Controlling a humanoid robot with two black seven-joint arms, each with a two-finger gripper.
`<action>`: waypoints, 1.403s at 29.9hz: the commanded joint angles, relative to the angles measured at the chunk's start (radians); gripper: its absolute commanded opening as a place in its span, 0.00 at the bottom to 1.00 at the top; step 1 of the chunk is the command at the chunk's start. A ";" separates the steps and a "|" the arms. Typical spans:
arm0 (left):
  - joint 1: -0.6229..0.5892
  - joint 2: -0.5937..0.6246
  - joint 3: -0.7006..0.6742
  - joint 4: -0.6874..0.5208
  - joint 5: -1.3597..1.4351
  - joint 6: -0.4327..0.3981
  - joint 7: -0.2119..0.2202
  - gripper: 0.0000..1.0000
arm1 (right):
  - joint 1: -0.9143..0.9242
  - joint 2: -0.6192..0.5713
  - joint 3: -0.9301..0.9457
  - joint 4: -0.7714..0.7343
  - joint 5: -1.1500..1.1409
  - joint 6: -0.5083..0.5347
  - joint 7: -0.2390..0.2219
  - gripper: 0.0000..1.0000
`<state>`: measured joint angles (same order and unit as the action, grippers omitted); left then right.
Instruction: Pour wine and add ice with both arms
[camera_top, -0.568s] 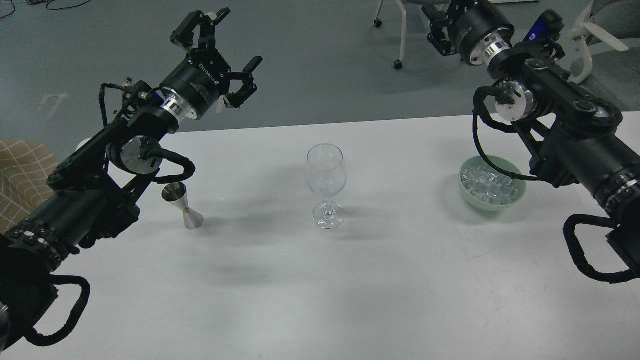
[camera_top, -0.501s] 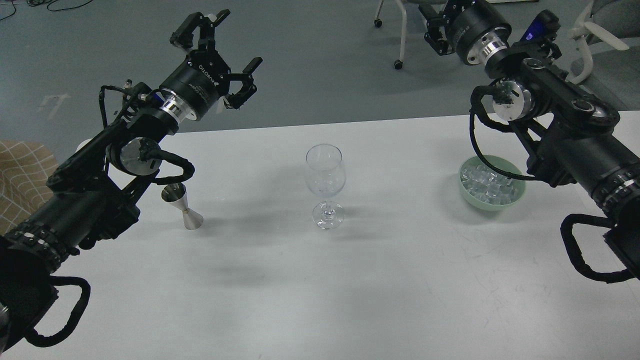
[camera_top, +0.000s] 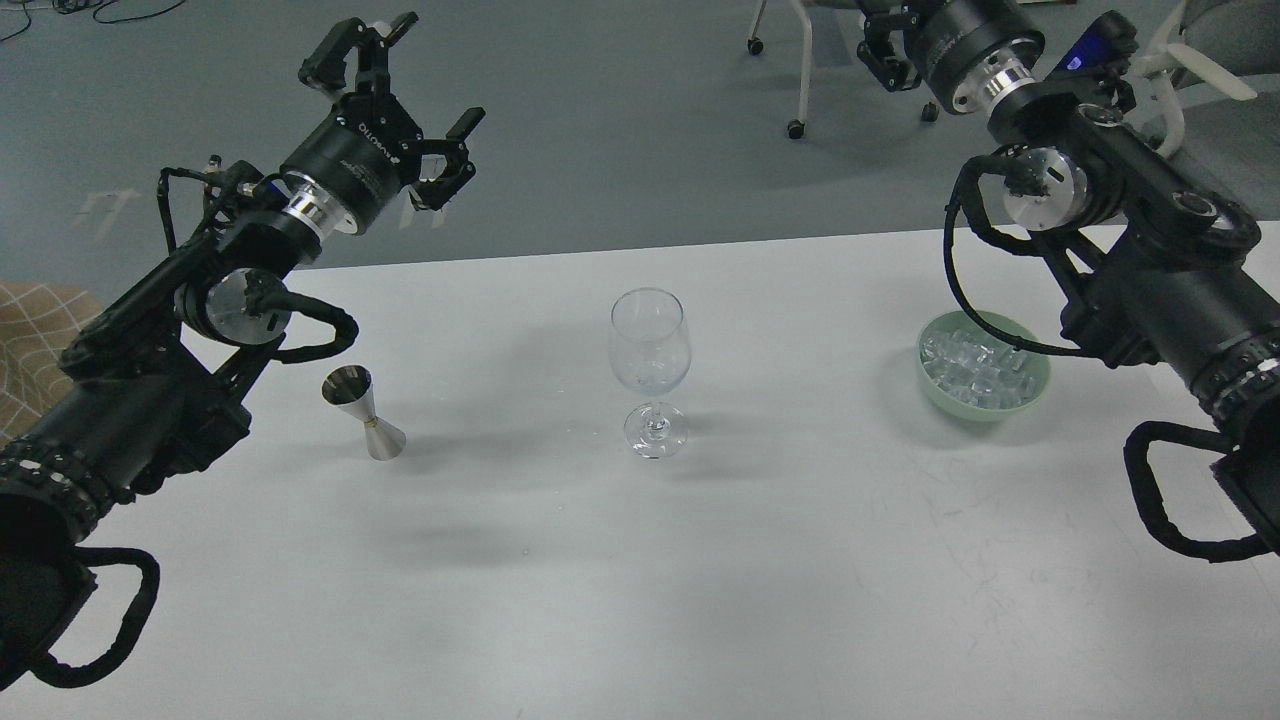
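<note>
An empty-looking clear wine glass (camera_top: 650, 345) stands upright at the middle of the white table (camera_top: 700, 590). A steel jigger (camera_top: 366, 413) stands to its left. I cannot make out any wine in either. A pale green bowl (camera_top: 1032, 393) holds several clear ice cubes (camera_top: 975, 365) at the right. My left gripper (camera_top: 408, 103) is open and empty, raised beyond the table's far edge, up and behind the jigger. My right gripper (camera_top: 888, 45) is cut off by the top edge, high behind the bowl. Its fingers cannot be told apart.
The table's far edge runs just behind the glass, with grey floor beyond. A chair's castor legs (camera_top: 800, 70) and a white chair (camera_top: 1190, 70) stand on the floor at the back. A tan checked cloth (camera_top: 30, 340) lies at the left edge.
</note>
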<state>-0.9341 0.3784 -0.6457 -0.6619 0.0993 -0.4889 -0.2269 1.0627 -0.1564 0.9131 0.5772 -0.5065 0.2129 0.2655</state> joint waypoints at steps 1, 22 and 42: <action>-0.011 0.005 0.000 0.024 -0.001 0.000 -0.006 0.99 | -0.010 0.000 0.000 0.000 0.002 -0.009 0.000 1.00; -0.006 -0.006 -0.005 0.031 -0.007 0.000 -0.009 0.99 | -0.029 -0.006 -0.013 0.018 0.000 0.005 0.003 1.00; 0.001 0.000 -0.031 0.024 -0.017 0.000 0.044 0.98 | -0.027 -0.006 -0.013 0.016 -0.001 -0.001 0.003 1.00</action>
<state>-0.9354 0.3773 -0.6726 -0.6381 0.0828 -0.4888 -0.2033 1.0354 -0.1627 0.9017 0.5940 -0.5077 0.2121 0.2684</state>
